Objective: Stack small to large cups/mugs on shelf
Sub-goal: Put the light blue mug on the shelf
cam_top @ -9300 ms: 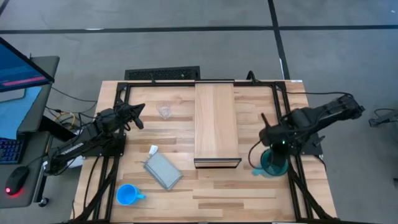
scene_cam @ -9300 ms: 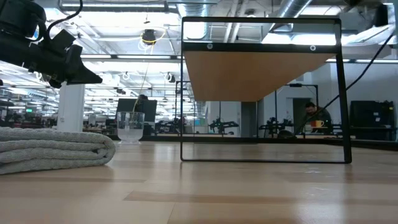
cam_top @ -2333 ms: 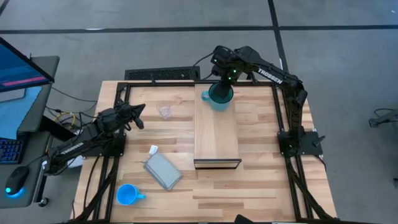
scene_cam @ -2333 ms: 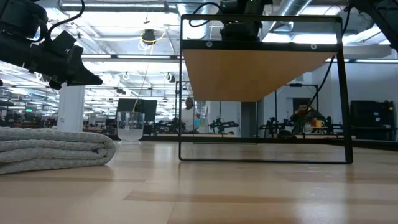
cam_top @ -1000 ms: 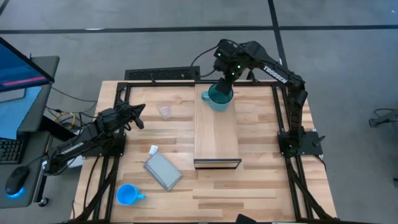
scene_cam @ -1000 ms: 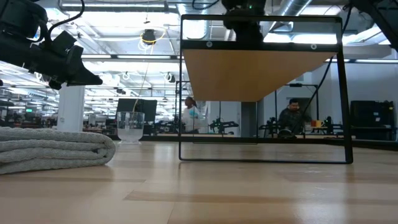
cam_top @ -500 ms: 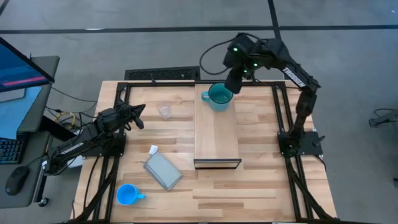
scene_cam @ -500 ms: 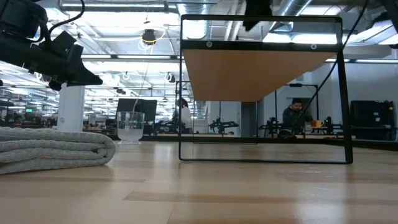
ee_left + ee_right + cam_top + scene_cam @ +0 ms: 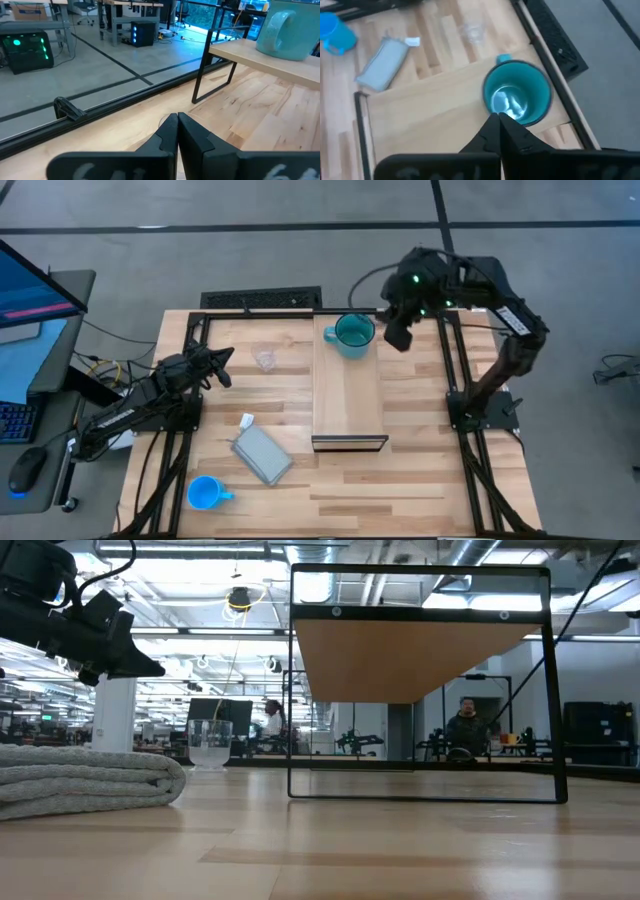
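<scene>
The large teal mug (image 9: 352,333) stands upright on its base at the far end of the pale wood shelf (image 9: 348,395); it also shows in the right wrist view (image 9: 517,97) and the left wrist view (image 9: 292,27). My right gripper (image 9: 398,337) is shut and empty, raised just right of the mug. The tiny clear glass cup (image 9: 265,360) stands on the table left of the shelf. The blue mug (image 9: 205,493) stands at the near left. My left gripper (image 9: 222,366) is shut and empty, hovering left of the glass cup.
A folded grey towel (image 9: 262,453) lies on the table between the blue mug and the shelf. A black frame runs along the table's edges (image 9: 262,300). In the low view the shelf's underside (image 9: 415,660) spans its black legs. People show in the room far behind.
My right gripper has set the teal mug on the shelf and risen away from it, now standing clear beside it. The mug has moved from the table's right side to the far end of the shelf.
</scene>
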